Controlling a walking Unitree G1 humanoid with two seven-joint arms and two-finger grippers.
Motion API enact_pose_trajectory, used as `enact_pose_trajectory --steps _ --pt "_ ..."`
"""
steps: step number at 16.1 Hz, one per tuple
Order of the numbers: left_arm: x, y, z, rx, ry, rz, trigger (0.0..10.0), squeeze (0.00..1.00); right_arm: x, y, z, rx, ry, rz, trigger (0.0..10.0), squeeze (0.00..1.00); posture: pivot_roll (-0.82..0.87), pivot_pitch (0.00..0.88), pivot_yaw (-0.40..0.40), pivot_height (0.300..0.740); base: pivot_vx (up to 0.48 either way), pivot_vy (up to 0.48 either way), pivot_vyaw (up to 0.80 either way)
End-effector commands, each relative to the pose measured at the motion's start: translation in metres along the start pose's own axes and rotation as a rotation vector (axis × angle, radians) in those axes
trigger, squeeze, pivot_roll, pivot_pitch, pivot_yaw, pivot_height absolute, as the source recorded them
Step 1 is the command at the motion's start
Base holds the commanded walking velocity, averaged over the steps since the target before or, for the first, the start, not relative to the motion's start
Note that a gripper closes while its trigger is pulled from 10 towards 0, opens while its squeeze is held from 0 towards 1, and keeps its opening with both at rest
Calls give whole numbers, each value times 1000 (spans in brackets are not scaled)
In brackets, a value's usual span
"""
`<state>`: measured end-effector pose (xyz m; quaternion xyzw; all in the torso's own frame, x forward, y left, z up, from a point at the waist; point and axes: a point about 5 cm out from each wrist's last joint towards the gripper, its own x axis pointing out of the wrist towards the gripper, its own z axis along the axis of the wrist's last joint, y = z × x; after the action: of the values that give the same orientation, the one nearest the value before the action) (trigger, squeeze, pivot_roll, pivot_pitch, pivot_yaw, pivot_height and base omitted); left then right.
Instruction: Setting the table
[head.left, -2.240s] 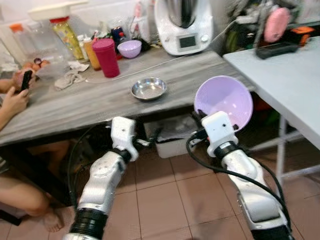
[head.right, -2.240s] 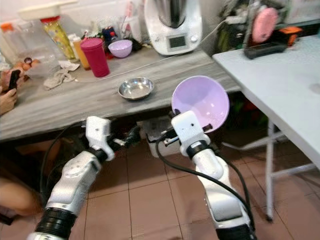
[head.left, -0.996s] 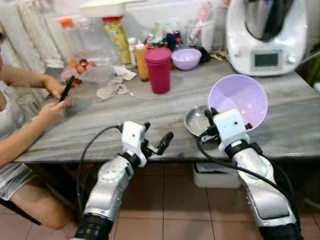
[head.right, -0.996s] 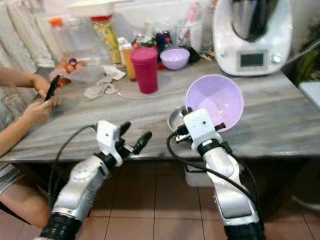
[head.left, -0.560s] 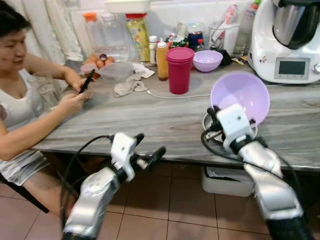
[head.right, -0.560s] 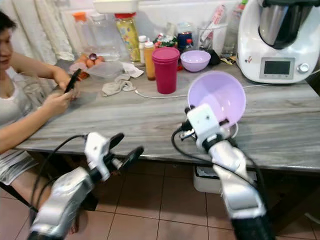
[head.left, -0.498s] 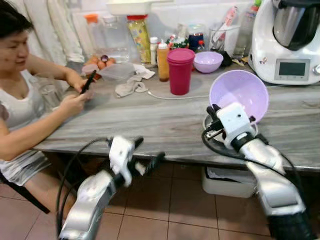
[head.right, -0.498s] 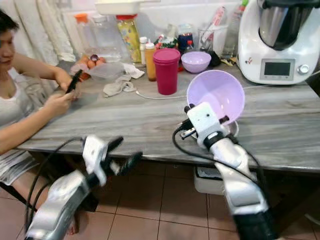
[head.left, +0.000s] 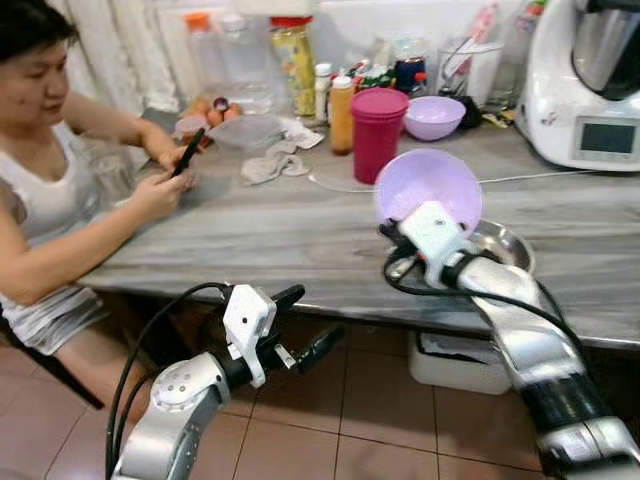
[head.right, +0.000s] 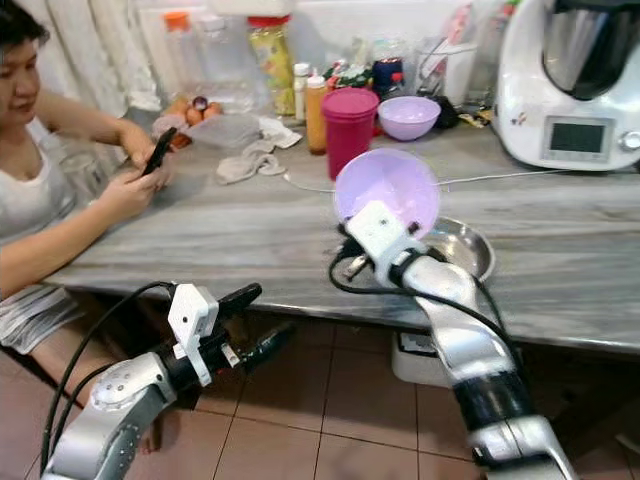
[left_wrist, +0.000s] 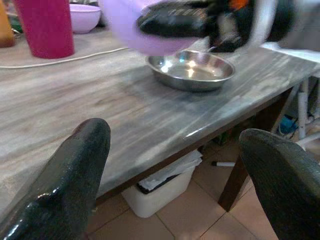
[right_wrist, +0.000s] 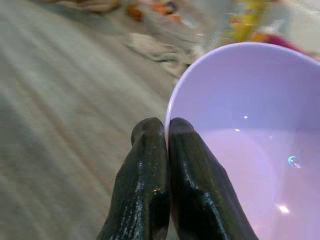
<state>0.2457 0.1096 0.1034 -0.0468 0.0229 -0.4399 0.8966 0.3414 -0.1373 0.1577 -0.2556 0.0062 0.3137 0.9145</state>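
My right gripper (right_wrist: 166, 131) is shut on the rim of a lilac plastic bowl (head.left: 428, 187), holding it tilted above the grey wooden table (head.left: 250, 230). Just behind and to the right of the held bowl, a steel dish (head.left: 503, 243) rests on the table. My left gripper (head.left: 305, 322) is open, low in front of the table's near edge, with nothing between its fingers (left_wrist: 75, 165). A second lilac bowl (head.left: 434, 115) and a magenta tumbler (head.left: 376, 133) stand further back.
A person (head.left: 60, 190) sits at the table's left end, holding a phone (head.left: 186, 153). Bottles and jars (head.left: 296, 62), a cloth (head.left: 275, 165) and a white kitchen machine (head.left: 590, 80) crowd the back. A white bin (head.left: 455, 360) sits under the table on the tiled floor.
The view has swung left along the table. My right gripper has carried the lilac bowl left, off the steel dish. My left arm has dropped a little lower.
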Motion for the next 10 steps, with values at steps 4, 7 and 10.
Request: enact_pose_trajectory --steps 4,7,10 --pt "-4 0 5 14 10 -10 10000 0 17 8 -2 -5 -9 86 10000 0 -228 0 65 740 0 0 0" --pt "-5 -1 5 10 15 -11 10000 0 20 4 -12 0 33 64 10000 0 -221 0 62 740 0 0 0" --pt "-6 0 7 17 17 -3 10000 0 15 -9 -24 44 88 -36 10000 0 -224 0 68 740 0 0 0"
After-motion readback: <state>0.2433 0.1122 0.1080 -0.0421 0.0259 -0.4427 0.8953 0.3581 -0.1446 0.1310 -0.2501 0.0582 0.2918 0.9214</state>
